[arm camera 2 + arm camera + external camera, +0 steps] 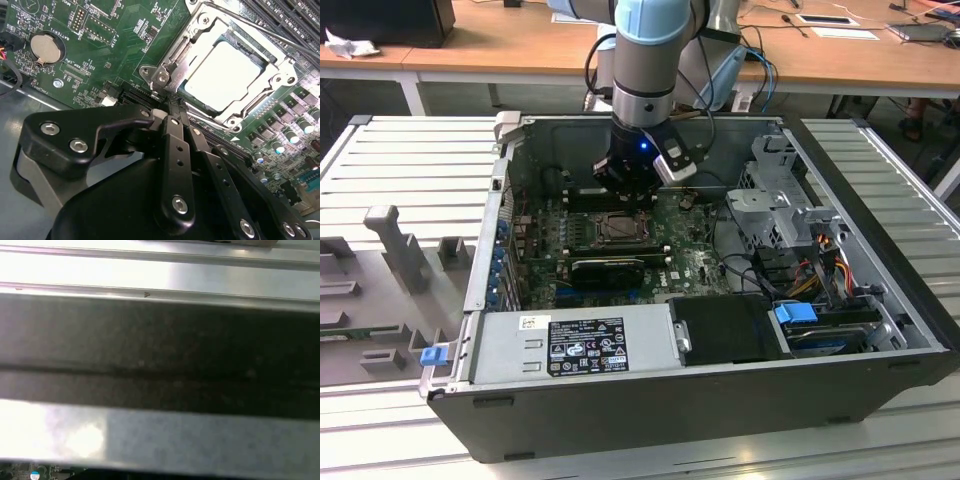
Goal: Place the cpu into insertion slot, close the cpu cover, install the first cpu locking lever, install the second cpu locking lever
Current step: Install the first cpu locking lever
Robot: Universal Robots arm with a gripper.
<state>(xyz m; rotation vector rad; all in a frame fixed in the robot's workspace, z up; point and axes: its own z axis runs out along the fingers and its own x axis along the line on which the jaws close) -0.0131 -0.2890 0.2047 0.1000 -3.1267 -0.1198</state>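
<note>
In the second wrist view the cpu [225, 75] lies flat in the insertion slot [282, 75], its pale face showing through the opening of the cpu cover [187, 50], which is folded down over it. A thin locking lever [272, 34] runs along one side of the socket. My gripper [172, 111] is shut, its two black fingers pressed together, with the tips at the socket corner beside a lever's hooked end [161, 77]. In the exterior view the gripper [632, 192] hangs just above the far edge of the slot [617, 230] inside the open computer case.
A black graphics card [607, 268] lies just in front of the socket and the power supply [570, 345] nearer still. A drive cage and cables [780, 200] fill the exterior view's right. Memory slots [292, 17] and a coin battery [44, 48] flank the socket. A case wall [160, 355] is close by.
</note>
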